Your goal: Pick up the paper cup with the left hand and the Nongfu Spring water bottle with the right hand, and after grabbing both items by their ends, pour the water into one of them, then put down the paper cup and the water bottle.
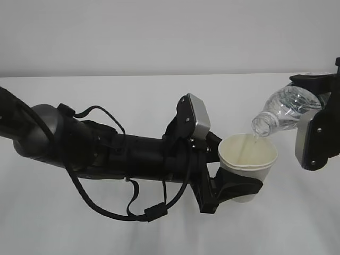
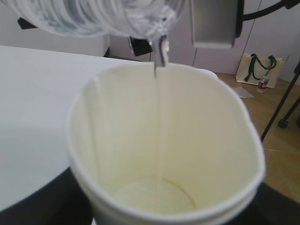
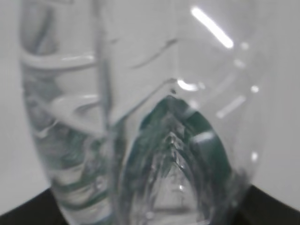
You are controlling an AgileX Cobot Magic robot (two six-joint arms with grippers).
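Left hand [image 1: 234,188] clamps the paper cup [image 1: 248,158] around its lower half, black fingers [image 1: 241,187] wrapped on both sides of the base, cup held clear above the white surface [image 1: 159,90]. Cup sits upright with a slight lean, mouth open toward the top, rim a bit squashed into an oval in the left wrist view [image 2: 164,140]. Grey box module [image 1: 197,114] on the left arm sits just behind and above the cup.

Right hand [image 1: 319,114] at the right edge of the exterior view grips the water bottle [image 1: 284,110] by its bottom end; a black finger shows over the top of the bottle and the arm is mostly cut off by the frame, but the bottle is off the surface and carried by that hand. Bottle is tipped neck-down toward the left, its open neck just above the cup's far rim, not touching it. Right wrist view is filled with the bottle's clear ribbed body [image 3: 140,117], green label showing through, black hand parts at the lower corners.

Thin stream of water [image 2: 158,117] runs from the neck down into the cup, landing on the bottom; a shallow pool shows there. More water remains in the tilted bottle.

Background of the left wrist view: wood floor [image 2: 281,159], a bag [image 2: 258,70], tripod legs [image 2: 281,108].
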